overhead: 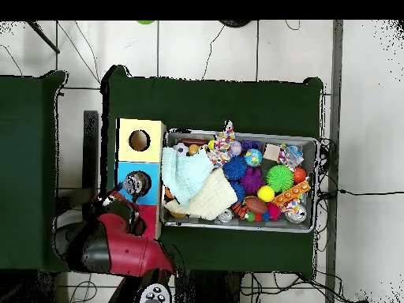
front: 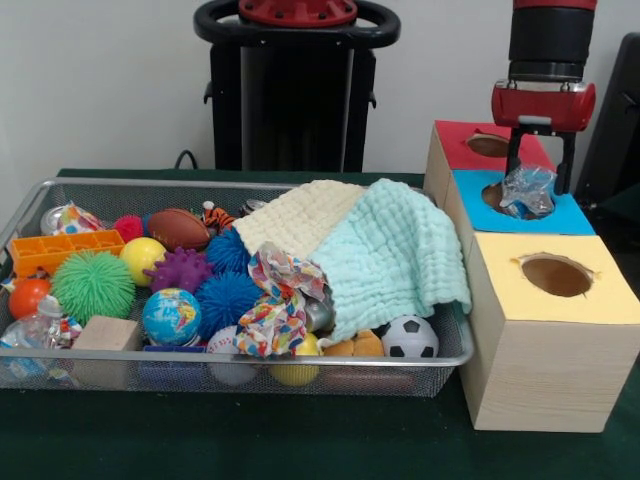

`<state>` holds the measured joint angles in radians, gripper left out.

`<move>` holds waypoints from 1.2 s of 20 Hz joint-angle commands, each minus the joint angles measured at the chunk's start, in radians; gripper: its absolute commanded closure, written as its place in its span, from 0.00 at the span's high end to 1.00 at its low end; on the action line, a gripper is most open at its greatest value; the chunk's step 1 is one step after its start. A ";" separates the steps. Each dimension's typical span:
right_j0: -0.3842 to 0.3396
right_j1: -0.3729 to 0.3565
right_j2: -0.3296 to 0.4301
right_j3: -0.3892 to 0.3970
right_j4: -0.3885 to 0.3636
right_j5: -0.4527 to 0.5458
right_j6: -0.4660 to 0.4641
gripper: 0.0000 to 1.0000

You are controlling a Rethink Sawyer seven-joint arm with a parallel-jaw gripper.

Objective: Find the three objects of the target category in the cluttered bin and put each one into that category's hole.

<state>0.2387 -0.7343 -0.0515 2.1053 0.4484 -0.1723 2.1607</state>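
The Sawyer's gripper [front: 537,172], jaws open around a crumpled clear plastic bottle [front: 526,191], hangs above the blue-topped box [front: 570,215] at the bench's edge, apparently letting it go into that box's hole [front: 487,145], away from the bin [front: 250,186].

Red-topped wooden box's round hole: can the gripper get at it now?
Probably yes. The gripper, open around a clear wrinkly plastic piece, hangs over the neighbouring blue-topped box; nothing covers the round hole in the red top.
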 commanded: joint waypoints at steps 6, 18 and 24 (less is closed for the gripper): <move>-0.110 0.028 0.313 0.136 0.001 0.242 0.195 1.00; -0.114 0.025 0.314 0.136 0.016 0.250 0.182 1.00; 0.038 -0.005 0.084 0.054 0.001 0.283 0.089 1.00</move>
<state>0.1659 -0.7555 0.0442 2.1246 0.4498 -0.1614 2.1607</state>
